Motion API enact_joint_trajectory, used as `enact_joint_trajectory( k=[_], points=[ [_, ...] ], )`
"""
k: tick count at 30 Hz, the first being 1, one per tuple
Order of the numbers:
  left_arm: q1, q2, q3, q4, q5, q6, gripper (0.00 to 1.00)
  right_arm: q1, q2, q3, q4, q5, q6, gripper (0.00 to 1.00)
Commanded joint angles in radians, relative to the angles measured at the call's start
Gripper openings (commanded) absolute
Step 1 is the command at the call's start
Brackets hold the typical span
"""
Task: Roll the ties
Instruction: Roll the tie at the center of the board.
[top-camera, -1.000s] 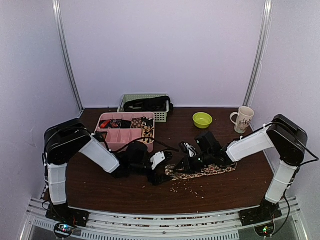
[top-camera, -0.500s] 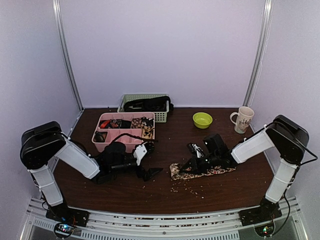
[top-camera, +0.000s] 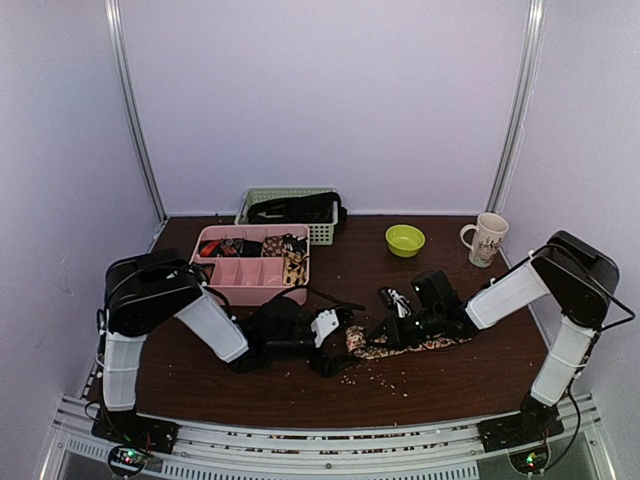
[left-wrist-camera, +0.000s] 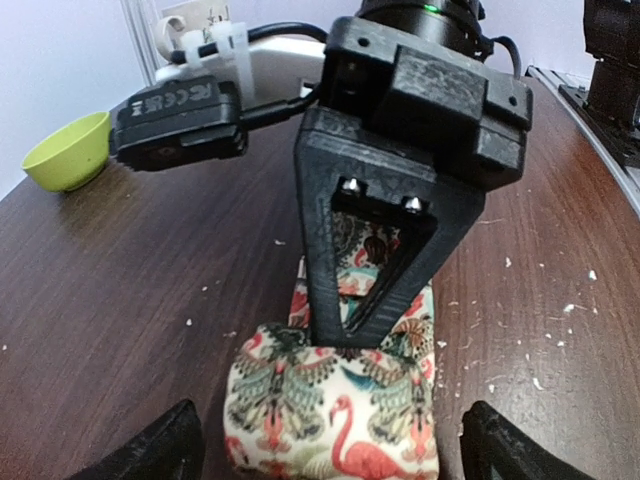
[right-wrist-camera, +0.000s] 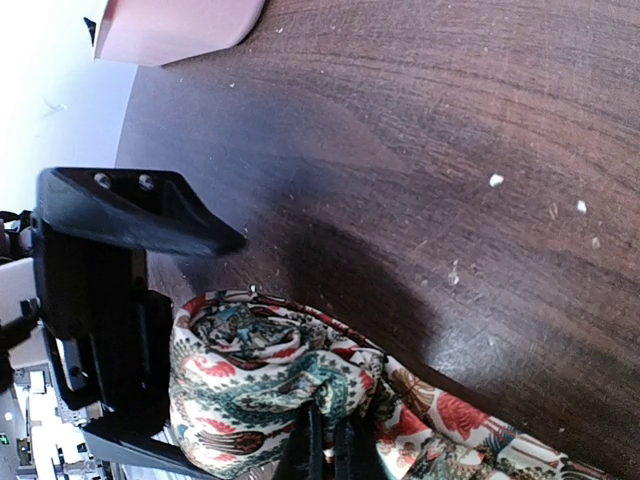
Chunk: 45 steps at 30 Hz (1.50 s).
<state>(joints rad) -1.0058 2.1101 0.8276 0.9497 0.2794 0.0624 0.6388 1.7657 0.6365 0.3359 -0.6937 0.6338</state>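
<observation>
One tie (top-camera: 425, 343), cream with red flamingo and teal print, lies on the brown table, its left end rolled into a fat coil (left-wrist-camera: 335, 400). My left gripper (left-wrist-camera: 325, 455) is open, with one black finger on each side of the coil (top-camera: 356, 340) and neither touching it. My right gripper (right-wrist-camera: 325, 445) is shut on the tie's fabric at the back of the coil (right-wrist-camera: 265, 385). In the left wrist view, its black triangular fingers (left-wrist-camera: 365, 250) press down just behind the roll. The left gripper's fingers (right-wrist-camera: 130, 210) stand at the coil's far side in the right wrist view.
A pink divided tray (top-camera: 225, 283) holding rolled ties sits behind the left arm, with a pale green basket (top-camera: 322, 234) of dark items behind it. A green bowl (top-camera: 405, 240) and a mug (top-camera: 487, 238) stand at the back right. Crumbs (top-camera: 375, 378) dot the table.
The left arm swung away to the left half a second ago and has come back right, so its open jaws now straddle the coil. The right gripper has stayed shut on the tie.
</observation>
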Motion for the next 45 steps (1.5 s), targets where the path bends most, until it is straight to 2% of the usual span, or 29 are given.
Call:
enact_joint_trajectory(
  k=[1, 3, 5, 10, 13, 15, 17, 19, 23, 26, 29, 36, 39, 41, 42, 45],
  points=[
    [-0.007, 0.071, 0.081, 0.062, 0.041, 0.024, 0.89, -0.006, 0.058, -0.045, -0.164, 0.123, -0.026, 0.00],
    [-0.006, 0.099, 0.118, 0.027, 0.066, 0.029, 0.82, 0.003, 0.058, -0.041, -0.141, 0.107, -0.014, 0.00],
    [-0.005, 0.113, 0.137, -0.005, 0.069, 0.033, 0.70, 0.017, 0.056, -0.036, -0.124, 0.100, -0.001, 0.00],
    [0.006, 0.073, 0.048, -0.026, 0.082, 0.036, 0.44, 0.047, 0.039, -0.031, -0.071, 0.075, 0.049, 0.00],
    [0.026, 0.024, -0.043, -0.033, 0.098, 0.038, 0.33, 0.069, 0.004, -0.027, -0.030, 0.045, 0.082, 0.10],
    [0.039, -0.009, -0.090, -0.062, 0.103, 0.047, 0.32, 0.073, -0.041, -0.029, 0.002, 0.031, 0.105, 0.20],
    [0.044, -0.037, -0.120, -0.119, 0.102, 0.063, 0.32, 0.076, -0.092, -0.021, 0.011, 0.027, 0.120, 0.36],
    [0.044, -0.057, -0.133, -0.167, 0.101, 0.071, 0.33, 0.086, -0.131, 0.001, -0.007, 0.033, 0.127, 0.44],
    [0.044, -0.066, -0.128, -0.227, 0.086, 0.058, 0.34, 0.132, -0.124, 0.072, -0.047, 0.039, 0.142, 0.57],
    [0.044, -0.062, -0.129, -0.226, 0.073, 0.046, 0.35, 0.157, -0.067, 0.126, -0.081, 0.042, 0.147, 0.60],
    [0.044, -0.061, -0.125, -0.239, 0.071, 0.039, 0.36, 0.176, -0.022, 0.154, -0.065, 0.035, 0.169, 0.54],
    [0.044, -0.065, -0.116, -0.261, 0.069, 0.046, 0.36, 0.210, 0.065, 0.227, -0.166, 0.083, 0.123, 0.39],
    [0.044, -0.065, -0.114, -0.271, 0.066, 0.052, 0.36, 0.209, 0.088, 0.220, -0.175, 0.095, 0.119, 0.23],
    [0.044, -0.069, -0.113, -0.271, 0.066, 0.054, 0.36, 0.207, 0.095, 0.203, -0.166, 0.095, 0.123, 0.05],
    [0.044, -0.072, -0.114, -0.269, 0.066, 0.057, 0.38, 0.205, 0.095, 0.191, -0.159, 0.095, 0.125, 0.00],
    [0.047, -0.092, -0.127, -0.244, 0.061, 0.057, 0.50, 0.196, 0.095, 0.146, -0.117, 0.083, 0.138, 0.00]
  ],
)
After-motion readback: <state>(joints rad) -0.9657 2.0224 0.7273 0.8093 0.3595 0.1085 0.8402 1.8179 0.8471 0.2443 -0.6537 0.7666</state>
